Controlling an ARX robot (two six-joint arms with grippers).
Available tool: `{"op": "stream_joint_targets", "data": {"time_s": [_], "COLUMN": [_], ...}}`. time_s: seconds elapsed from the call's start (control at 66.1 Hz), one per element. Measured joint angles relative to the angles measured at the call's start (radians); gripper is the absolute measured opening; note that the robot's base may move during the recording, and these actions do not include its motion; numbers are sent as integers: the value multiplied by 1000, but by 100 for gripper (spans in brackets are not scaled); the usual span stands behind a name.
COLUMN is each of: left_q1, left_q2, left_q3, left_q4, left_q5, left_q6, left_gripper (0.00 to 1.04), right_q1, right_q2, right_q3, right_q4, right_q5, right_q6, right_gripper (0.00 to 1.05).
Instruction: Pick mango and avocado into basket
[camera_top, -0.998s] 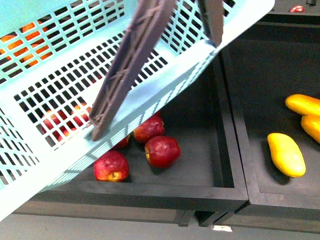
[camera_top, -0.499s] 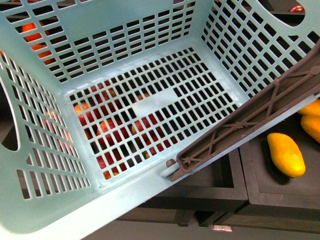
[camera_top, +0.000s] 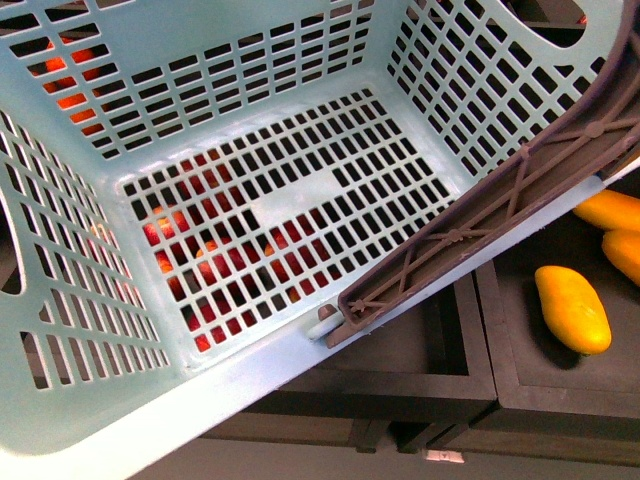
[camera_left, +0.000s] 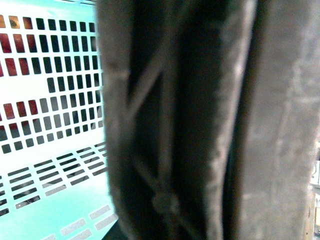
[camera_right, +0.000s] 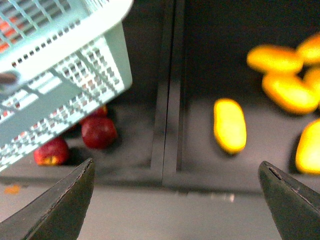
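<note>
Teal basket (camera_top: 295, 192) tilted over dark crates (camera_top: 470, 370), brown handle (camera_top: 480, 235) across its rim. Right of basket, outside it: mango (camera_top: 572, 308). Right end effector (camera_right: 177, 200) spread wide, empty; left end effector: cannot tell.

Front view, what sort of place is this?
Likely a shop's produce display, or a mock-up: dark bins sorting fruit by kind, mangoes in one, red apples in the next, and a teal shopping basket above.

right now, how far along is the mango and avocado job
Nothing is done: the light teal slotted plastic basket is empty, only red apples showing through its floor. In hand: no fruit; the right gripper is open. Left: the smooth yellow mango lies unpicked; no avocado is visible.
</note>
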Motion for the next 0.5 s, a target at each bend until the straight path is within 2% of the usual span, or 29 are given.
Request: {"op": "stream_joint_targets", "data": {"time_s": [0.045,0.121,0.272,0.363,0.499], "left_q1": [0,0,0,1,1], "left_q2": [0,0,0,0,0], "left_q3": [0,0,0,0,0], "left_q4": [0,0,0,0,0], "left_q5": [2,-10,-9,-10,-8], "left_q6": [-1,2,0,1,1], "left_gripper": [13,13,13,13,13], "right_q1": [-33,-149,-277,-315,-334], "right_q2": [32,145,365,555,864], "right_q3": [14,73,127,168,238], "right_q4": [22,113,296,414,587], "right_q5": [-19,-84,-93,-117,-82], "right_q6": [3,-20,-154,-282,-472], "right_gripper": [96,96,96,96,96]}}
